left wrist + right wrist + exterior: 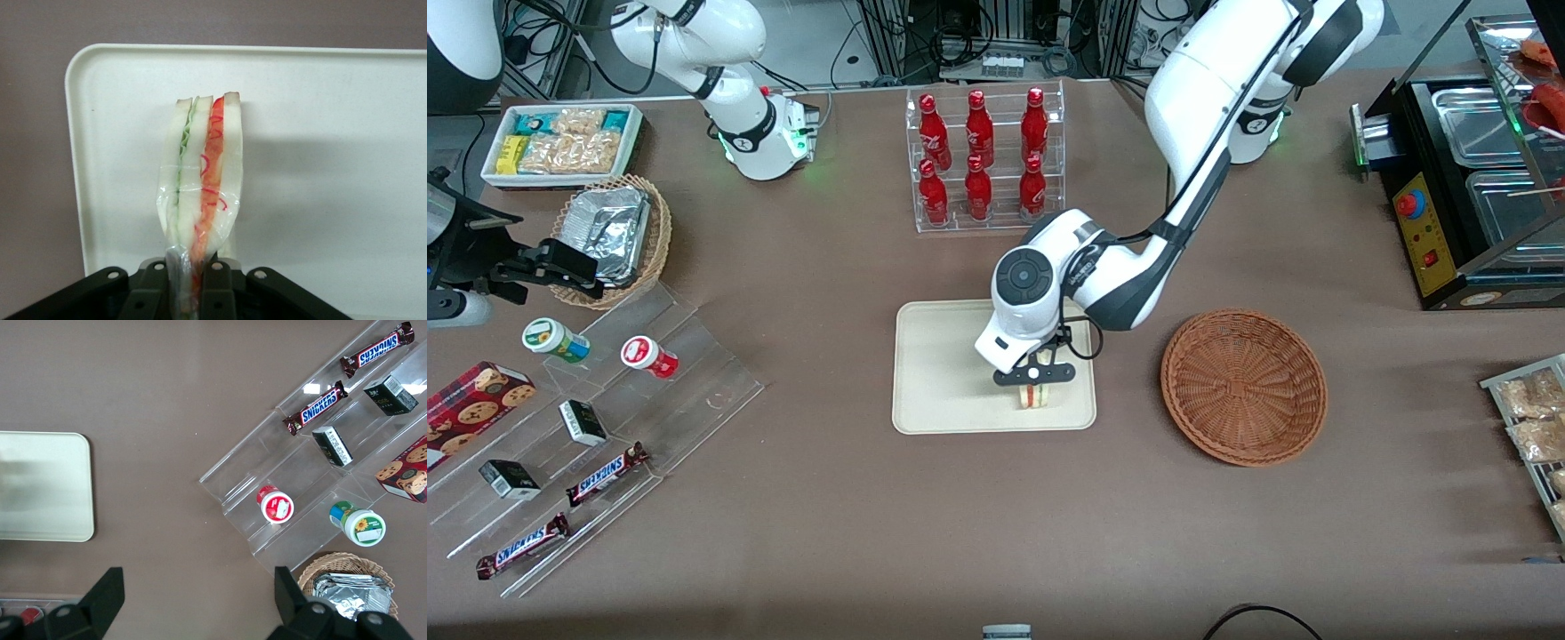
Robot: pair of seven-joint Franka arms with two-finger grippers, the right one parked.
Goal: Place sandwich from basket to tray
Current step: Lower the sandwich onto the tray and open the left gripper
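Gripper point(1035, 384) of the left arm is positioned over the cream tray point(934, 373), at the part of the tray nearest the front camera and toward the wicker basket's side. Its fingers point(217, 283) are closed narrowly on the sandwich point(200, 187), pinching the clear-wrapped wedge at one end. Sandwich stands on edge, layers vertical: white bread, a green-tinged filling line and a red-pink filling line. From the front, the sandwich point(1033, 396) sits directly under the gripper, within the tray's rim; whether it rests on the tray surface cannot be told. Reddish-brown wicker basket point(1243, 386) lies on the brown table point(800, 498), near the tray toward the working arm's end, holding nothing. Clear rack of red bottles point(984, 160) stands farther from the front camera than the tray.
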